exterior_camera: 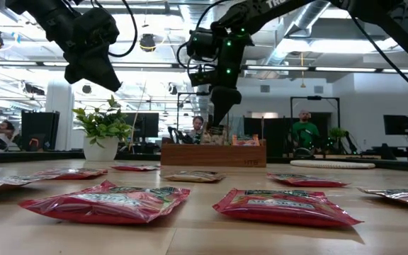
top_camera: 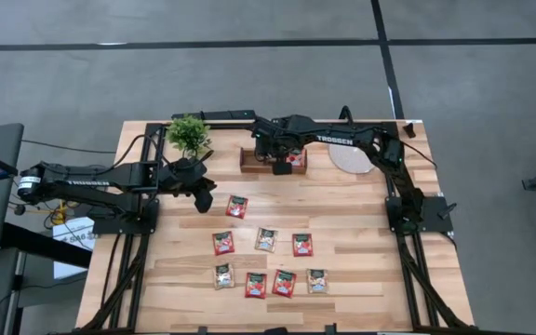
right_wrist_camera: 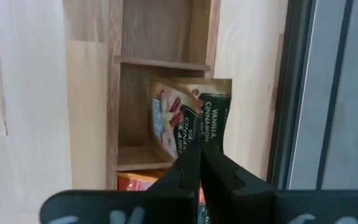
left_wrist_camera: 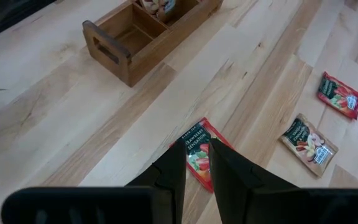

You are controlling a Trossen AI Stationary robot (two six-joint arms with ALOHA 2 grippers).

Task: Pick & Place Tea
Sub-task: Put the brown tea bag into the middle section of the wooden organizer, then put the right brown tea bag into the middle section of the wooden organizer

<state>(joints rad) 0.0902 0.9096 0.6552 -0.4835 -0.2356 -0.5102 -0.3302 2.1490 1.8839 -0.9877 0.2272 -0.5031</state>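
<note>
Here, eight tea sachets (top_camera: 268,260) are lying on the table (top_camera: 361,270). Farther back, the left gripper (top_camera: 207,198) is hanging slightly open, holding nothing. Farthest, the right gripper (right_wrist_camera: 199,152) is pinching a beige sachet (right_wrist_camera: 178,121) over the wooden box (top_camera: 249,160).

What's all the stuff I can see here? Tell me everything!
Small flat square tea sachets: eight loose, five red, three beige, mid-table.
Brown wooden box: one, back of table, sachets inside.
Green potted plant: one, beside box.
Round pale disc: one, box's other side.
People: three, far behind.
Left tool: open, above a red sachet.
Right tool: shut on a beige sachet in box.
</note>
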